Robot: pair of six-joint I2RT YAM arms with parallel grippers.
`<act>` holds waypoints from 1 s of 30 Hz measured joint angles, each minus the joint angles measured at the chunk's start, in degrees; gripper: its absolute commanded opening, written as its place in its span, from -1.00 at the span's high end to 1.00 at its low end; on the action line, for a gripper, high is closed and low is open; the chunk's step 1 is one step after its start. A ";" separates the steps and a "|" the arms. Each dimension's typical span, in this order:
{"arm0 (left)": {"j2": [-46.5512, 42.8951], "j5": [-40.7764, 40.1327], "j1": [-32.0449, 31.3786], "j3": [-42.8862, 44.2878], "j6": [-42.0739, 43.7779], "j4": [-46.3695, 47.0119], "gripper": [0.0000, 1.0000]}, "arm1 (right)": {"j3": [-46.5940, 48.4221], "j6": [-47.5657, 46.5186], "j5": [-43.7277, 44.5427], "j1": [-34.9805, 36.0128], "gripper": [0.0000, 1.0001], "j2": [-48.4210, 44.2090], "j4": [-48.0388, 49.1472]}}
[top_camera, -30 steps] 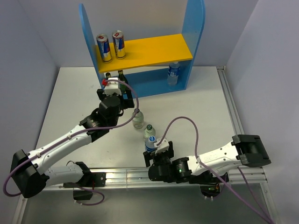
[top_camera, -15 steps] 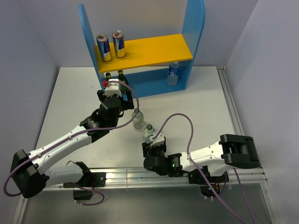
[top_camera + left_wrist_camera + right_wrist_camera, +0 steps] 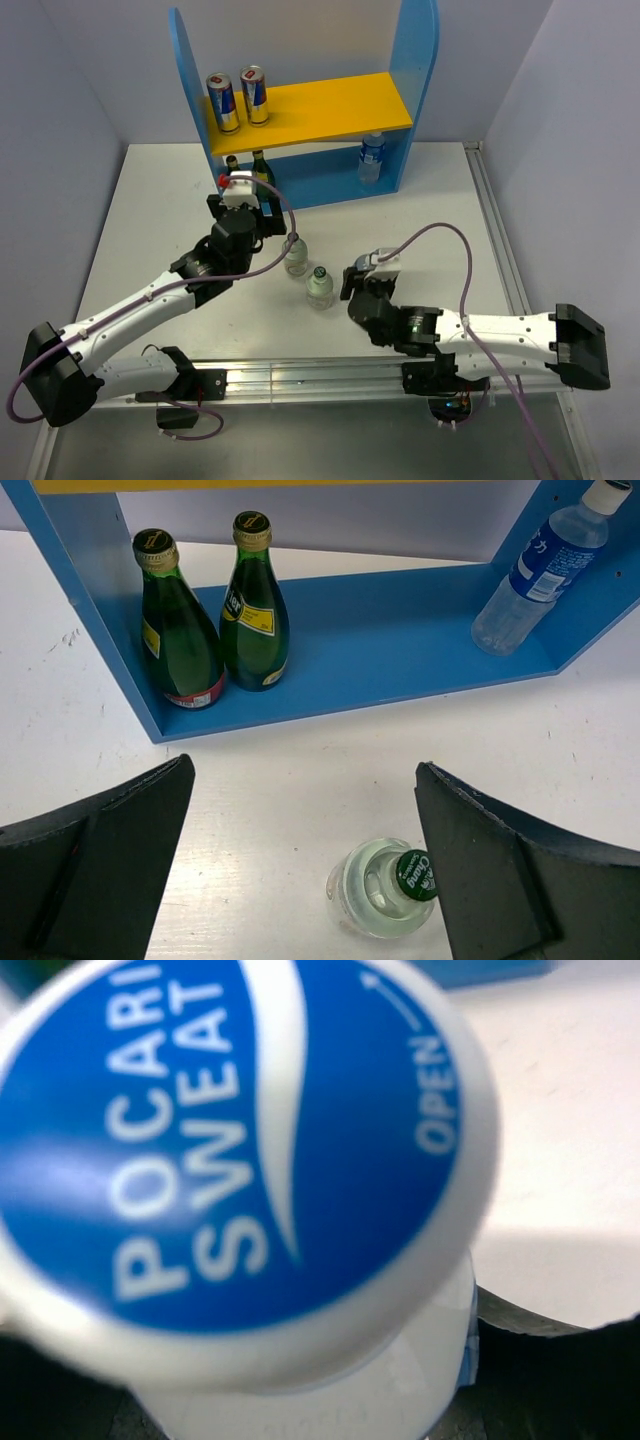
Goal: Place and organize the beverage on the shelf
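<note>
The shelf (image 3: 415,90) stands at the back. Two silver-blue-red cans (image 3: 222,102) sit at the left of its yellow upper board (image 3: 340,100), and a blue-labelled water bottle (image 3: 371,158) stands at the right of the bottom board (image 3: 400,640). Two pale-green dark-capped bottles (image 3: 296,255) (image 3: 320,288) stand on the table. My left gripper (image 3: 268,218) hangs open in front of the shelf, the nearer pale-green bottle (image 3: 385,888) close to its right finger (image 3: 500,870). My right gripper (image 3: 358,285) is shut on a second water bottle, whose blue-and-white cap (image 3: 240,1150) fills the right wrist view.
Two dark green gold-necked bottles (image 3: 178,630) (image 3: 255,605) stand at the left end of the bottom board. A metal rail (image 3: 300,375) runs along the near table edge. Grey walls close in the table on both sides.
The right gripper has closed on the water bottle in front of the pale-green bottles and carried it toward the shelf and a little to the right. The left arm has barely moved.
</note>
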 measured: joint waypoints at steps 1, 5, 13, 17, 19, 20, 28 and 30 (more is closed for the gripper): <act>0.00 0.39 0.13 -0.11 -0.02 0.24 -0.99 | -0.20 -2.69 -1.09 -3.06 1.00 -0.87 1.90; 0.07 1.70 0.90 -0.31 -0.04 1.01 -0.99 | 0.63 -11.13 -6.34 -14.29 1.00 1.81 9.44; 1.07 -0.46 1.60 -0.92 0.39 3.28 -0.99 | 10.36 -18.97 -19.26 -28.83 1.00 19.39 19.15; 0.72 -2.64 1.77 -3.32 0.94 6.23 -0.99 | 17.14 -21.00 -24.44 -34.60 1.00 27.39 22.67; 0.31 -2.91 2.08 -4.31 1.07 6.58 -0.99 | 20.74 -21.92 -26.32 -36.83 1.00 31.28 23.61; 0.17 -2.91 2.25 -4.44 1.05 6.49 -0.99 | 22.51 -22.14 -27.47 -37.88 1.00 33.14 24.17; 1.68 -2.91 2.80 -2.32 0.55 3.98 -0.99 | 35.58 -24.39 -33.20 -43.28 1.00 47.12 26.29; 1.95 -2.73 2.80 -2.32 0.55 3.89 -0.99 | 38.40 -25.05 -33.53 -44.04 1.00 49.99 26.34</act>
